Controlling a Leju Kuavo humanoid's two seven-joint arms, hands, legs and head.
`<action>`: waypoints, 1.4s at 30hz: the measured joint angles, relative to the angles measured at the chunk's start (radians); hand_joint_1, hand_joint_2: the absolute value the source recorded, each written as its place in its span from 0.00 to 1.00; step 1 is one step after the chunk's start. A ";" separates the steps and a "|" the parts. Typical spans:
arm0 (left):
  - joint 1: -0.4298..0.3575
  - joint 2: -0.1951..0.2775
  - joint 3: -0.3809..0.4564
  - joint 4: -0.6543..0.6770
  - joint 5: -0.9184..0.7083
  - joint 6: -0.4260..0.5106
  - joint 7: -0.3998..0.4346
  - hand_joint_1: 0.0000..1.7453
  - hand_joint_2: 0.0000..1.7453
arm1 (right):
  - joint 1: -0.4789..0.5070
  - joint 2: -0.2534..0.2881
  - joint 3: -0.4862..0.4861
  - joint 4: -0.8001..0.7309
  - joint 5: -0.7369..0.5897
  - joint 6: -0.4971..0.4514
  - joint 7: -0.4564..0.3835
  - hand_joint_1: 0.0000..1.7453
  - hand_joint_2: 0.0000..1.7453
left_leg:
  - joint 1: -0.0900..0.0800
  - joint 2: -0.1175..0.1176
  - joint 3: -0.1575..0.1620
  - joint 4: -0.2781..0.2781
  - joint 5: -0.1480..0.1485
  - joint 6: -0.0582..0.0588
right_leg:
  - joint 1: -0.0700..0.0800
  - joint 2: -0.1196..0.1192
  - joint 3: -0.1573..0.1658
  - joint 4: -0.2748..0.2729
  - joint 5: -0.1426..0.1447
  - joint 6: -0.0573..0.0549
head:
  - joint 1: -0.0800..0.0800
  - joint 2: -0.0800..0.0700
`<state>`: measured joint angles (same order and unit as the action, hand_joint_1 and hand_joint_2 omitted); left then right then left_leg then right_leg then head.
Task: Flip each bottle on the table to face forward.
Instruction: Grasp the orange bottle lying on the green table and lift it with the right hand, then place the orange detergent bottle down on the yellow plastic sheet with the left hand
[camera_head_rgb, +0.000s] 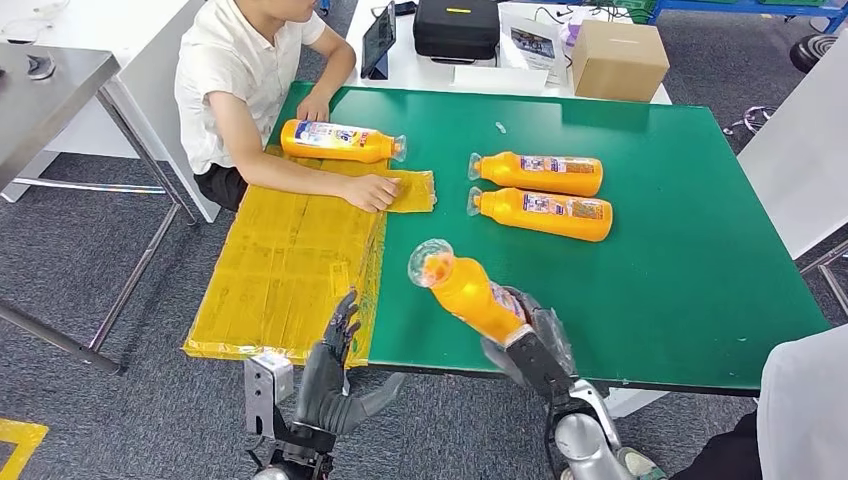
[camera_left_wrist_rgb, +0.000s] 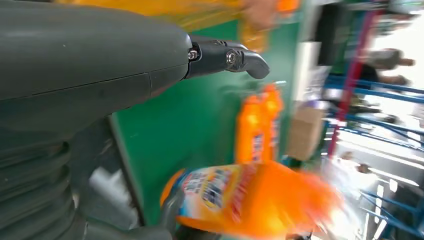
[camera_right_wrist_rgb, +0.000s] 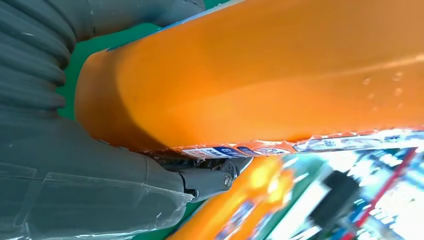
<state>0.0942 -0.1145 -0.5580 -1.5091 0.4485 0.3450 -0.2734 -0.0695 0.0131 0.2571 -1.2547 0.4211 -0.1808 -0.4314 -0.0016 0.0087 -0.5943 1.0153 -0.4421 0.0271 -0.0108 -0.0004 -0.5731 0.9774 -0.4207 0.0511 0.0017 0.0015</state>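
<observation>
My right hand grips an orange bottle by its lower body, lifted off the green table near the front edge, clear cap tilted up and to the left. The right wrist view shows the same bottle pressed against my right hand. My left hand hangs open above the table near its front edge, fingers apart and holding nothing; the held bottle shows blurred beside it. Two more orange bottles lie side by side at mid-table, caps to the left. Another bottle lies by the person.
A person in a white shirt sits at the table's far left, one hand resting on a yellow mat. A cardboard box and a black case stand on the white table behind. Another person's sleeve is at bottom right.
</observation>
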 joint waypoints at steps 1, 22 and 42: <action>-0.005 -0.001 0.002 0.018 0.031 -0.008 0.004 0.00 1.00 | 0.005 0.006 0.025 -0.011 -0.014 0.009 -0.005 1.00 1.00 | 0.000 0.000 -0.001 0.000 0.000 0.000 | 0.000 0.000 -0.001 0.000 0.000 0.000 | 0.000 0.000; -0.097 -0.040 -0.051 0.112 -0.068 -0.113 -0.040 0.00 1.00 | -0.008 0.030 0.325 0.027 -0.063 0.116 -0.026 0.99 1.00 | 0.000 -0.002 -0.005 0.000 0.000 0.000 | 0.000 -0.001 -0.004 0.000 0.000 0.000 | 0.000 0.000; -0.089 -0.019 -0.015 0.087 0.140 -0.206 0.073 0.66 1.00 | -0.051 0.043 0.347 0.121 -0.026 0.041 -0.042 0.99 1.00 | 0.000 -0.001 -0.005 0.000 0.000 0.000 | 0.000 -0.001 -0.005 0.000 0.000 0.000 | 0.000 0.000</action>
<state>0.0047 -0.1332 -0.5729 -1.4218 0.5884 0.1387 -0.2003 -0.1205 0.0556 0.6040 -1.1333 0.3952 -0.1396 -0.4739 -0.0018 0.0072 -0.5997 1.0155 -0.4420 0.0273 -0.0110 -0.0017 -0.5779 0.9773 -0.4209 0.0510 0.0019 0.0015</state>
